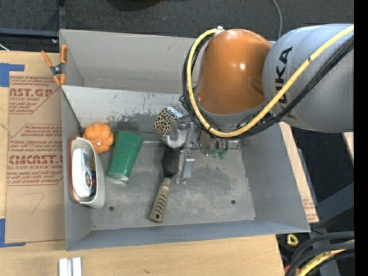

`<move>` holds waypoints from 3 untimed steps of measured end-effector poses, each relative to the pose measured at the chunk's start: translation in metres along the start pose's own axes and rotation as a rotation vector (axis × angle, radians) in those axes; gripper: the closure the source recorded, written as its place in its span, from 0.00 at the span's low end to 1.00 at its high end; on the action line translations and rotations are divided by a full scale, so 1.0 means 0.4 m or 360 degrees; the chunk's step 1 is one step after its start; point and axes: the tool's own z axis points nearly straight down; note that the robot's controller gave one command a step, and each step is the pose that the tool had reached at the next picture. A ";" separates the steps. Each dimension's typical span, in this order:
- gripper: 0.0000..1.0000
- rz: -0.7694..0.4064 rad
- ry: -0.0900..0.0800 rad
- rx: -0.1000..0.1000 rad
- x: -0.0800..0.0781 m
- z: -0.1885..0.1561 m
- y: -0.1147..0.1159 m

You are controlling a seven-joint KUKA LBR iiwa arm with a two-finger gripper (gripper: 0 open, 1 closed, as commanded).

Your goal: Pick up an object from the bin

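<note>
Just beside the jaws a black-headed brush with tan ridged handle [161,199] is lying. Positioning is going on, I think; jaws apart or together, I cannot tell. Next: centring over its head.

1. The bin floor [225,193] lies bare to the right of the hand [184,173] and along the front wall.
2. A white dish [101,180], orange pumpkin [98,137] and green cup [124,154] crowd the left side.
3. A spotted ball [167,121] and a brush [161,199] lie just beside the hand.
</note>
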 end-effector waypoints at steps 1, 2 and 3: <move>0.00 0.0000 0.0000 0.0000 0.000 0.000 0.000; 0.00 -0.0003 0.0007 -0.0002 0.053 0.136 0.086; 1.00 0.0288 -0.0015 -0.0003 0.008 0.103 0.102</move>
